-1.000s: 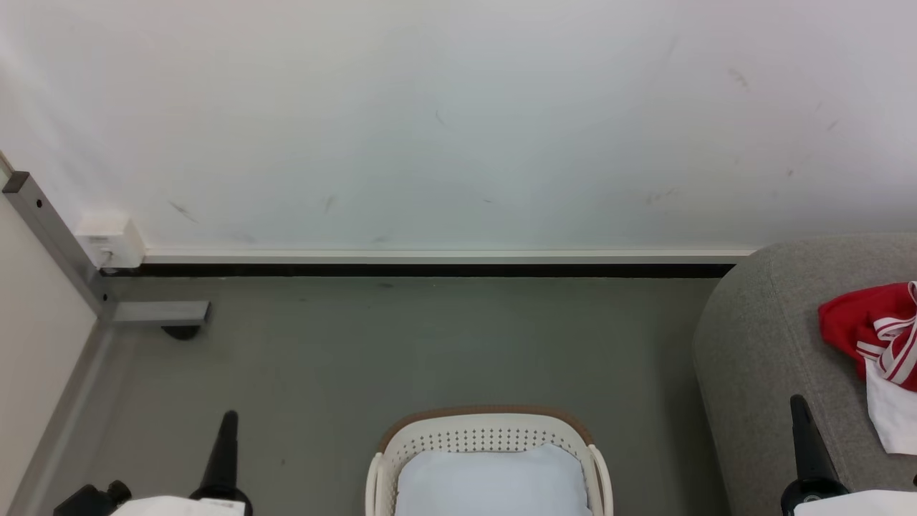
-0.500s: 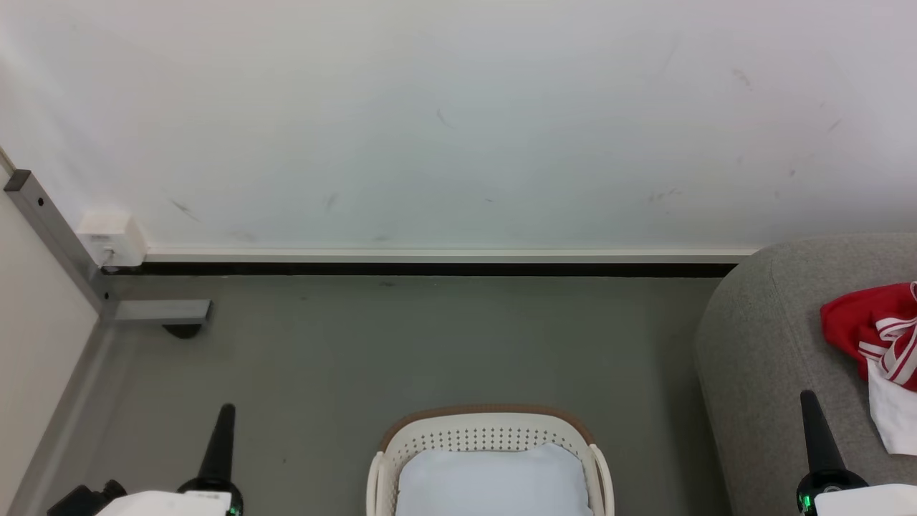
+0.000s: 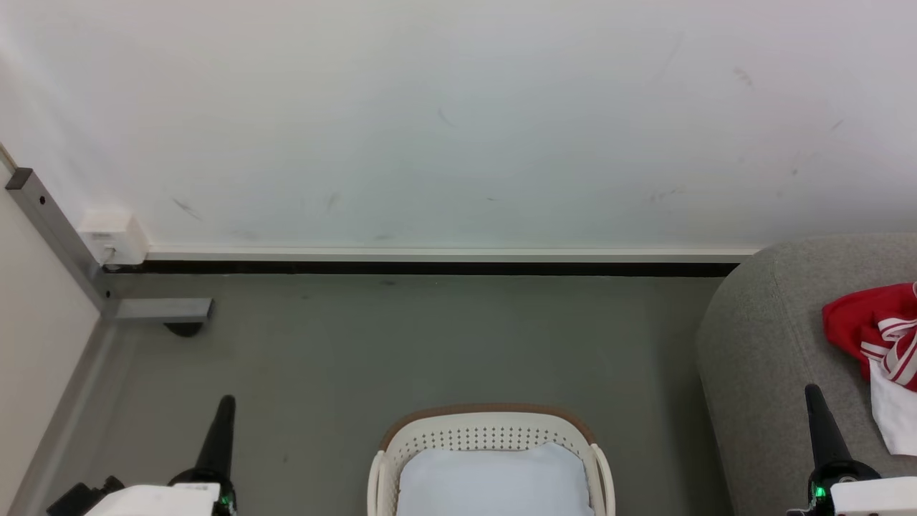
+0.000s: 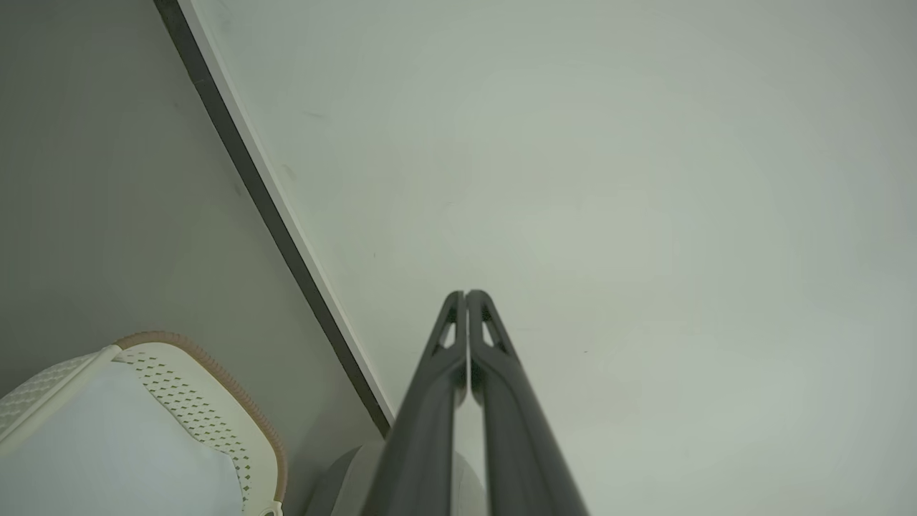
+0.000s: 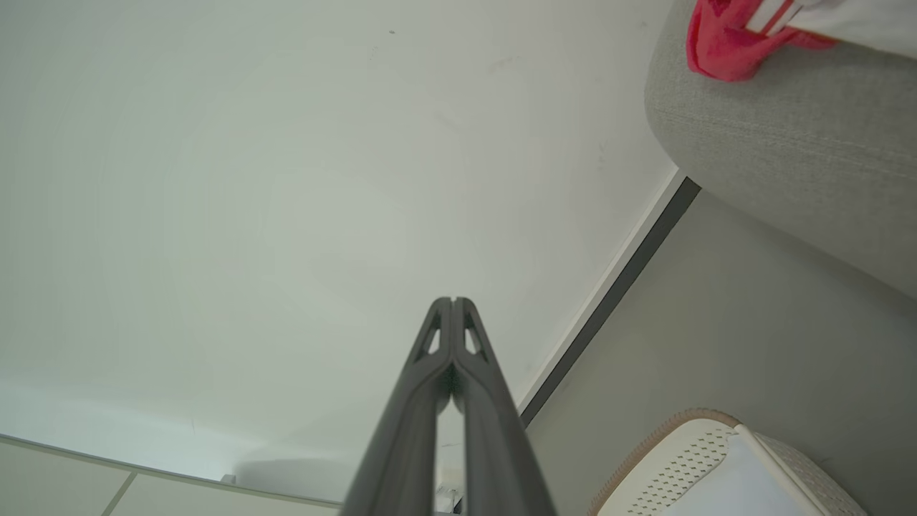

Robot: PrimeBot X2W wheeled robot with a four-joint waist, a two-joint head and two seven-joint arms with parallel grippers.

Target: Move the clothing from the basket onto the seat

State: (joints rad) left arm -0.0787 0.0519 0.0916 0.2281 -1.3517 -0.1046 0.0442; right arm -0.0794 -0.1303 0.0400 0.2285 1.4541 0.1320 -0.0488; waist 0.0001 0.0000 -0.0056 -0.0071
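Note:
The cream-white basket point(image 3: 487, 433) with a brown rim stands on the floor at the bottom centre; inside it I see a flat pale blue-white pad point(image 3: 494, 484). Red clothing with white trim point(image 3: 877, 333) lies on the grey seat point(image 3: 766, 344) at the right edge. My left gripper point(image 3: 227, 401) points up at the lower left, shut and empty, left of the basket. My right gripper point(image 3: 813, 392) is shut and empty at the lower right, in front of the seat. Each wrist view shows its own gripper, left point(image 4: 466, 294) and right point(image 5: 453, 301), with fingers pressed together, pointing at the white wall. The basket point(image 5: 688, 451) and the clothing point(image 5: 723, 39) also show in the right wrist view.
A white wall point(image 3: 458, 122) with a dark gap along its foot closes the back. A metal frame leg point(image 3: 161, 309) and a white wall box point(image 3: 111, 236) sit at the left. Grey floor point(image 3: 430, 344) lies between the wall and the basket.
Both grippers have shifted slightly; the right one moved a little to the right and up. The whole picture has drifted a little, so the camera moved. Basket and clothing stay put.

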